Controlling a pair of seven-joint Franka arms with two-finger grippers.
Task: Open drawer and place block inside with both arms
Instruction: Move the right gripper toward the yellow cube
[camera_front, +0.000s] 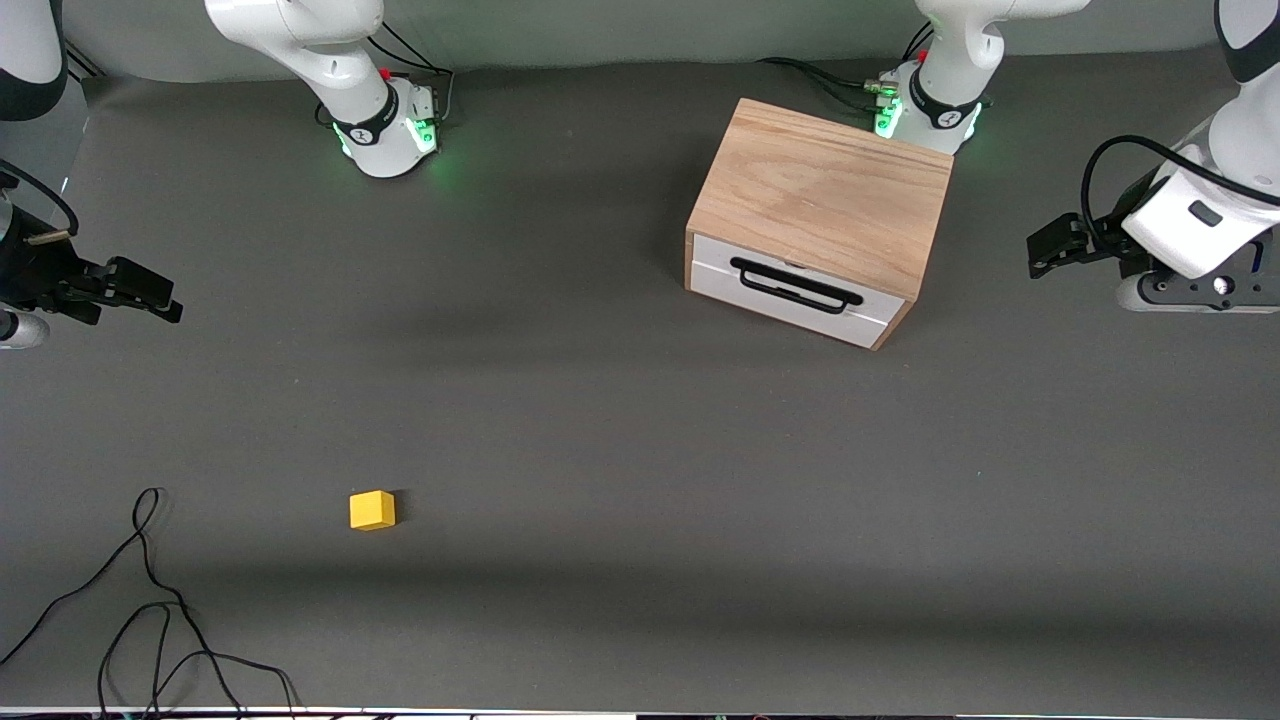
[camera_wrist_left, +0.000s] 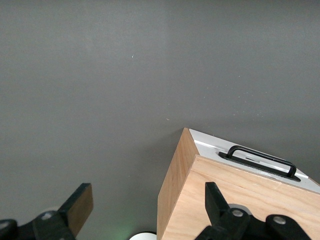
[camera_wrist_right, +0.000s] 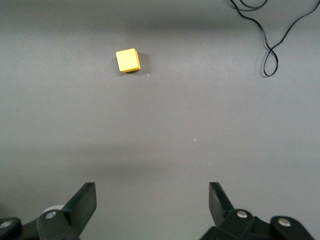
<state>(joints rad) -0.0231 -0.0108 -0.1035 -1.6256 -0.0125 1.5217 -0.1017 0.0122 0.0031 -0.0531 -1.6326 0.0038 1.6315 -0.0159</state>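
Note:
The drawer (camera_front: 790, 290) is shut, its white front and black bar handle (camera_front: 795, 285) facing the front camera, set in the oak box (camera_front: 825, 195) near the left arm's base. The left wrist view shows the box (camera_wrist_left: 235, 200) and the handle (camera_wrist_left: 262, 159). The yellow block (camera_front: 372, 510) lies on the mat toward the right arm's end, near the front camera, and shows in the right wrist view (camera_wrist_right: 128, 60). My left gripper (camera_front: 1040, 250) (camera_wrist_left: 147, 200) is open and empty, raised beside the box. My right gripper (camera_front: 165, 300) (camera_wrist_right: 152, 197) is open and empty, raised over the mat at the right arm's end.
A loose black cable (camera_front: 150, 600) lies on the dark grey mat near the front edge at the right arm's end; it also shows in the right wrist view (camera_wrist_right: 270, 45). The arm bases (camera_front: 385, 130) (camera_front: 930, 110) stand along the back edge.

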